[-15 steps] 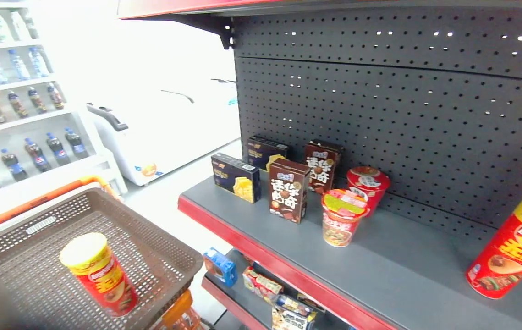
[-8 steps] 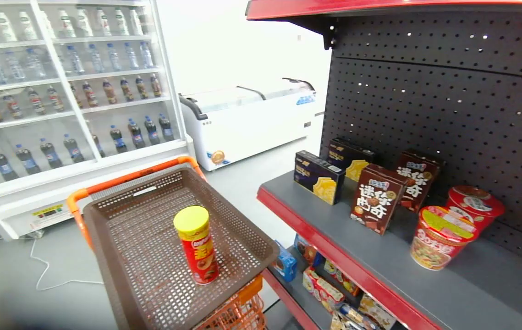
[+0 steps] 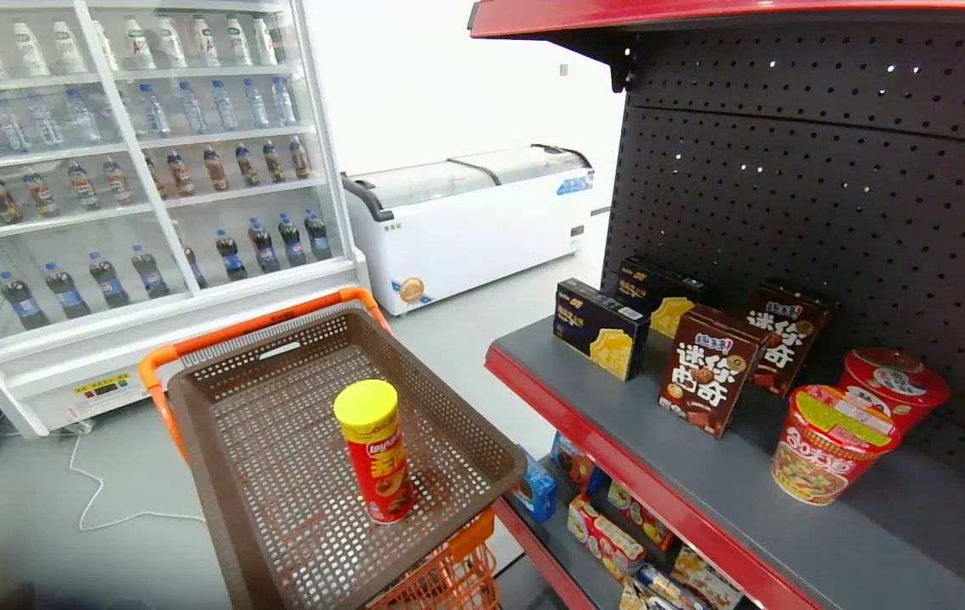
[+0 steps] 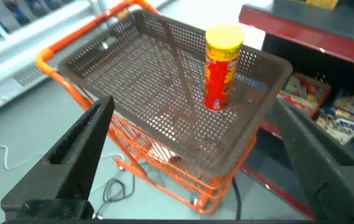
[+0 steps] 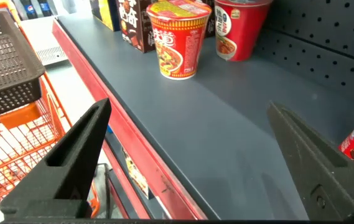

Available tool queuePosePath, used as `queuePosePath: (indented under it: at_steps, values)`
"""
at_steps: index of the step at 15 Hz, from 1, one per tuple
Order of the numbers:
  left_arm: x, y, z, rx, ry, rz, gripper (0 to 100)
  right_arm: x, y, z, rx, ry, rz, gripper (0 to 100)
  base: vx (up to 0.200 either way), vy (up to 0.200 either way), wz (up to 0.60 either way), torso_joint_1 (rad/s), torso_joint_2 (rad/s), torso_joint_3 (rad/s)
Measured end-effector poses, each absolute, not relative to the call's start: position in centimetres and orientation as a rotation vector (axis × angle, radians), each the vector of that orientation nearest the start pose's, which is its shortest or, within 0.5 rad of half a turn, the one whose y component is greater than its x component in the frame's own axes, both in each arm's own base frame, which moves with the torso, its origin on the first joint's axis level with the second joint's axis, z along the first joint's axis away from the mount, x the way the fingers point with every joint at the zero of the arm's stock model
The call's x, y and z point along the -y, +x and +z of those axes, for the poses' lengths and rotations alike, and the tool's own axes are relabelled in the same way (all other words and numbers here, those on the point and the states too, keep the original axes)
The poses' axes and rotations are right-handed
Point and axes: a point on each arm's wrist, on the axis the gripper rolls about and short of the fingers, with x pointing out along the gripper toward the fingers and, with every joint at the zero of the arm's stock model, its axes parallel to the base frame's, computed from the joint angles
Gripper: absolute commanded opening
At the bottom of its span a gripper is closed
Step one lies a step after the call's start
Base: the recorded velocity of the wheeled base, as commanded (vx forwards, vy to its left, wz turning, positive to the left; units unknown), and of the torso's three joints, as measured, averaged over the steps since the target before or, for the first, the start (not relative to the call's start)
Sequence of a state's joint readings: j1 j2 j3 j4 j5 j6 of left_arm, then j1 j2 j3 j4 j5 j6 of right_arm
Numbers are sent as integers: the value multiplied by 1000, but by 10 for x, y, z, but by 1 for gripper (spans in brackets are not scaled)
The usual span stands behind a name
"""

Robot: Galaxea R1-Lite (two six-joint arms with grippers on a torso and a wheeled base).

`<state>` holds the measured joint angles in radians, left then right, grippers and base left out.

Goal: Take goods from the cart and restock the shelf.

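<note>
Left fingers (image 4: 80, 152) apart; red can (image 4: 220, 74) w/ yellow lid, upright.

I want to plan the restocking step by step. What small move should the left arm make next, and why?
Probably move the left gripper toward the can: it stands upright and alone in the cart basket, and the fingers are open and empty, just short of that basket.

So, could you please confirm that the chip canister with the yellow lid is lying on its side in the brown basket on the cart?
Not quite. The chip canister with the yellow lid stands upright, not on its side, in the brown basket on the cart. The head view shows this.
</note>
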<state>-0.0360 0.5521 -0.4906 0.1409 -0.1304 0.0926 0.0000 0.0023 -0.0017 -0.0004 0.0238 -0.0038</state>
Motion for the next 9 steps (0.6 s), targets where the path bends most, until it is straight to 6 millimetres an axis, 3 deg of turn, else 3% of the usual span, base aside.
queuePosePath:
  at_steps: [2,5,9]
  values:
    - [6,59,211,-288,78,-225,100,-1,-23,76,0,-4,24,100,0,0,0,0,0,0]
    - [11,104,203,-392,90,-349,100,-1,-23,76,0,-4,24,100,0,0,0,0,0,0]
    - [16,166,169,-355,159,-405,100,-1,-23,76,0,-4,24,100,0,0,0,0,0,0]
